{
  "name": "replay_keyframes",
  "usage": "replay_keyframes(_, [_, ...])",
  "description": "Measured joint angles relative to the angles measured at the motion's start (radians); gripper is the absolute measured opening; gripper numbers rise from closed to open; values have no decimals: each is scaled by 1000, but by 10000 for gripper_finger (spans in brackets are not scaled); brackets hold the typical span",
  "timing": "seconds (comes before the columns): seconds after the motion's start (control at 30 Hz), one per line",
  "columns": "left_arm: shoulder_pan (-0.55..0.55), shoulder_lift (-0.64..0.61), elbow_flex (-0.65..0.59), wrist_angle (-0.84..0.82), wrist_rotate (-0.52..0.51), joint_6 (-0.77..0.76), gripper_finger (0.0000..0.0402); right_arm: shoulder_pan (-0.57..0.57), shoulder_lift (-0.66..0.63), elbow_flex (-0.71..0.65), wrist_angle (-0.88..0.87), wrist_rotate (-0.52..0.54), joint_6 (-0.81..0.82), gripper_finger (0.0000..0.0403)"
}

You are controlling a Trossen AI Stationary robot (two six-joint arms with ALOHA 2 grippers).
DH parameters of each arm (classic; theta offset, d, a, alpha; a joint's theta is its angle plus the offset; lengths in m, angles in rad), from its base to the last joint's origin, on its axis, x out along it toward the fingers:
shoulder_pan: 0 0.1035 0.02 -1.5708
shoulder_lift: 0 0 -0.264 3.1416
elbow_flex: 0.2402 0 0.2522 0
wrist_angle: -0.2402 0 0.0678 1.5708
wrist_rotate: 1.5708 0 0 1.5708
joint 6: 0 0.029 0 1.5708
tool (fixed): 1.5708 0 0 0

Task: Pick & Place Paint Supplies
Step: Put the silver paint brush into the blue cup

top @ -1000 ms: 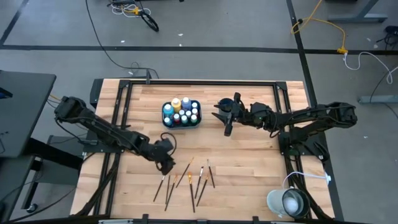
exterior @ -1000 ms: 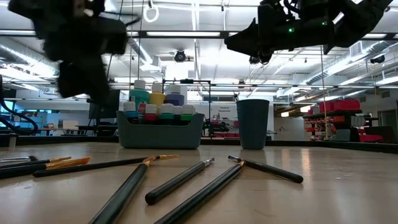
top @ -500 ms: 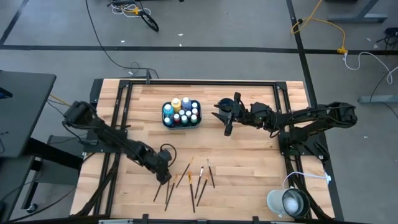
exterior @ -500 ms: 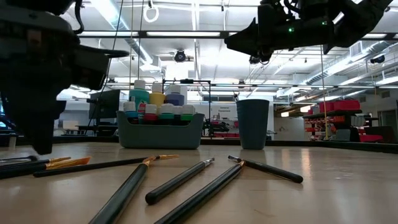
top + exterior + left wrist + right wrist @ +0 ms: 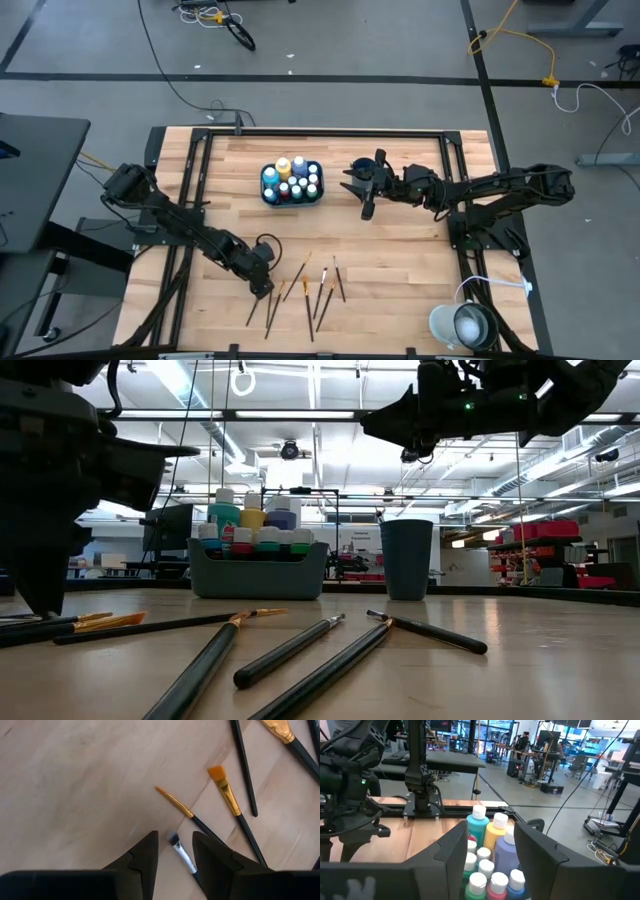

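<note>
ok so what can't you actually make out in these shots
- Silver-ferruled brush, left wrist view: handle hidden behind the left gripper fingers.
- Dark cup: inside unseen in low view; right gripper covers it in high view.
- Tray, low view: wall hides the bottles' lower parts.
- Brushes, high view: too small to tell tips.

White-capped paint bottles [image 5: 292,180] stand upright, packed together; about seven thin dark-handled paintbrushes [image 5: 307,290] lie scattered flat near the bench's front.

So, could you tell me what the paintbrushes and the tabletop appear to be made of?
The paintbrushes look like dark glossy handles, probably painted wood, with shiny gold or silver metal ferrules. The tabletop seems to be pale wood planks, with grain lines and a matte finish.
</note>
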Motion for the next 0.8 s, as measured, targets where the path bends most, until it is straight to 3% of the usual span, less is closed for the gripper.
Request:
replay_keyframes(0.63, [-75,0,1,-9,-69,-4,130,0,0,0,3,-3,0,164])
replay_keyframes(0.8, [-86,51,2,60,-90,-3,130,0,0,0,4,-4,-1,164])
